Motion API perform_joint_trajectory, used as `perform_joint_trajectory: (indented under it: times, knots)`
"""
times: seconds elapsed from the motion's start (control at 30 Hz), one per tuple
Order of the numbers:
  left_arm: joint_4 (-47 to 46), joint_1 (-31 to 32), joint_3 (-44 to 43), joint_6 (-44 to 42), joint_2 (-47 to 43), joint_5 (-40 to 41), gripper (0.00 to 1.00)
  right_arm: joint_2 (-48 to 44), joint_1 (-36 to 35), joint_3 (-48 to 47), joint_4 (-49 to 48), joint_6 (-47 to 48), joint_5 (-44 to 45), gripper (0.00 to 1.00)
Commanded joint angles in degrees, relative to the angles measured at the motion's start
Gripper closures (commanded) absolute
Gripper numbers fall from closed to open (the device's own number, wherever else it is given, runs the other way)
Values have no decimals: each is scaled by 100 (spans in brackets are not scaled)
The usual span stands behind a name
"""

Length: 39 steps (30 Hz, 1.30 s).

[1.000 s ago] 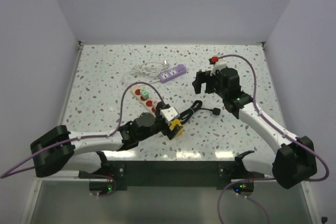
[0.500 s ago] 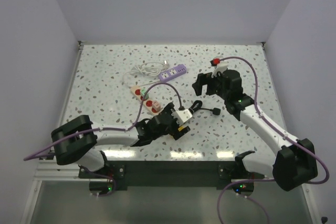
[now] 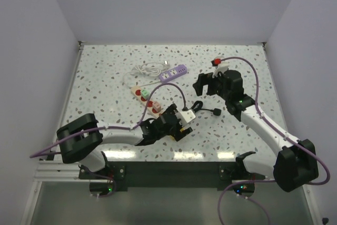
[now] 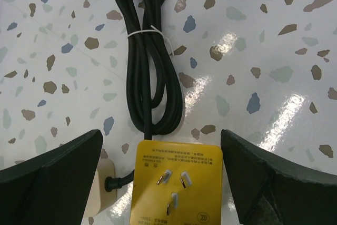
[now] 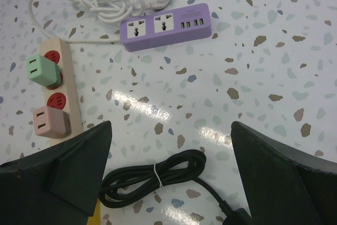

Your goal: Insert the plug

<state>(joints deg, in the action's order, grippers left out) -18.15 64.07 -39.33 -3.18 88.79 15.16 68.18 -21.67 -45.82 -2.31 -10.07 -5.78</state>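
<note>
The left gripper's [image 4: 160,136] dark wedge-shaped fingers [image 4: 58,162] stood spread wide and released, flanking the yellow plug [image 4: 176,183] without touching it. The plug, a flat rounded-square block with three bare metal prongs [image 4: 174,202] facing up, lay on the glossy speckled terrazzo table [image 4: 274,51]. Just beyond the plug lay a smooth black cable [image 4: 152,51], looped and cinched by a thin white tie [image 4: 150,35]. The right gripper [image 5: 171,126] was likewise splayed, grasping nothing (it hung well beyond the plug). It faced a long beige power strip [image 5: 71,104] and a boxy purple power strip [image 5: 168,25] farther from the plug.
</note>
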Motion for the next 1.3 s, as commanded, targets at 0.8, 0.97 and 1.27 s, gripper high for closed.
perform_joint_trajectory:
  times: [0.8,0.97,1.27]
  knots:
    - [576,-422,-4,485,23,-101,0,-42,40,12,-174,13,-143,1]
    - [690,-422,-57,573,129,-180,6,-33,40,12,-182,5,-151,1]
    - [717,-457,-285,564,156,-356,74,-138,40,-67,-130,22,-125,1]
